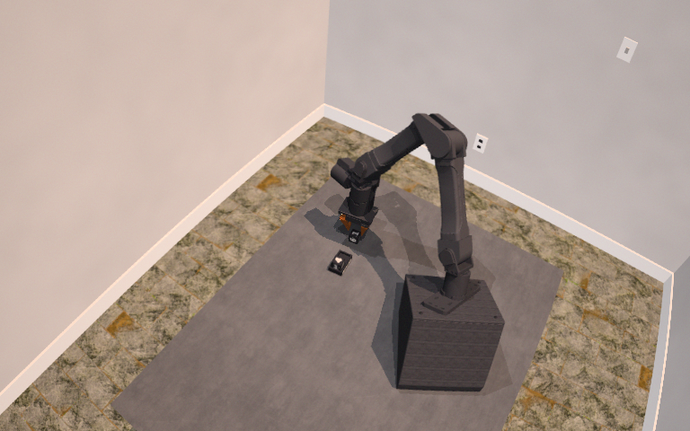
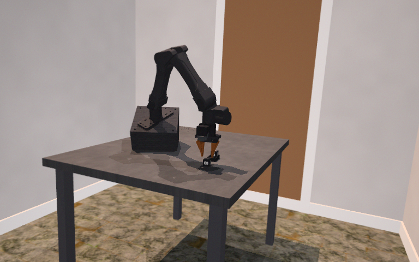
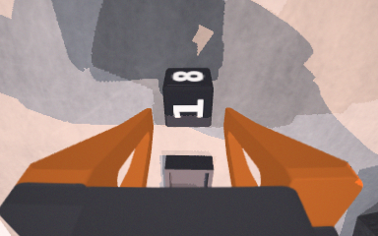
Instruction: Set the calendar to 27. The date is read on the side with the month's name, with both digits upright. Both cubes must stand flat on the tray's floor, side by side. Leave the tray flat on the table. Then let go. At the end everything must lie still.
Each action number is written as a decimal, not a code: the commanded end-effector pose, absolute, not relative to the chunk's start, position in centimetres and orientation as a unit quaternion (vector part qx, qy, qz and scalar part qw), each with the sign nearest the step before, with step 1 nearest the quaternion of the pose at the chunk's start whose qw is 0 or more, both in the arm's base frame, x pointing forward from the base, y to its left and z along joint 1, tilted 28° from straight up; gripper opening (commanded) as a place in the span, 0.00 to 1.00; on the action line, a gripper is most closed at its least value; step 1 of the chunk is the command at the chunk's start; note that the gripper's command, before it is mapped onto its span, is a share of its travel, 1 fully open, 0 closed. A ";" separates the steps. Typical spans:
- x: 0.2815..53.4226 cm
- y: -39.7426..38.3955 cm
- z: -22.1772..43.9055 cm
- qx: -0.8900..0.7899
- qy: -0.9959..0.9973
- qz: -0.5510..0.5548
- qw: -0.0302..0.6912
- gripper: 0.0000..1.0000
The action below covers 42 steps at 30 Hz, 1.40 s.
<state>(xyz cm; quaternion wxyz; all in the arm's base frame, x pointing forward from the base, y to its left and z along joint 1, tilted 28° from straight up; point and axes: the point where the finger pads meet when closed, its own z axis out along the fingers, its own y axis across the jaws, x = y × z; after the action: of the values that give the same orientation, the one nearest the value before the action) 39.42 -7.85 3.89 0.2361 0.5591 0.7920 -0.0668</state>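
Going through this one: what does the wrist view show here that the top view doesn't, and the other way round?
Only the wrist view: the cube's digits, a 1 lying sideways on its upper face and an 8 on a side face, and the bare gap between the orange fingers.

Only the top view: the whole arm, its pedestal, and the whole tray set apart from the cube, its contents too small to read.

Both: the open gripper holding nothing, with the cube on the table just past its fingertips.
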 end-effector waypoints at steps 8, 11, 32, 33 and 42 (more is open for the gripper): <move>39.6 -7.8 4.2 0.557 0.792 -0.064 0.240 0.45; 39.6 -7.8 4.2 0.557 0.792 -0.064 0.240 0.45; 39.9 -8.2 3.1 0.557 0.792 -0.065 0.240 0.45; 40.0 -8.3 3.0 0.557 0.792 -0.065 0.240 0.45; 40.4 -8.7 1.9 0.557 0.792 -0.065 0.240 0.45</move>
<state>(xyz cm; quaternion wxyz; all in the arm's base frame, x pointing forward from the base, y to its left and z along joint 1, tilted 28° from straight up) 39.94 -8.81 1.57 0.2322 0.5609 0.7917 -0.0688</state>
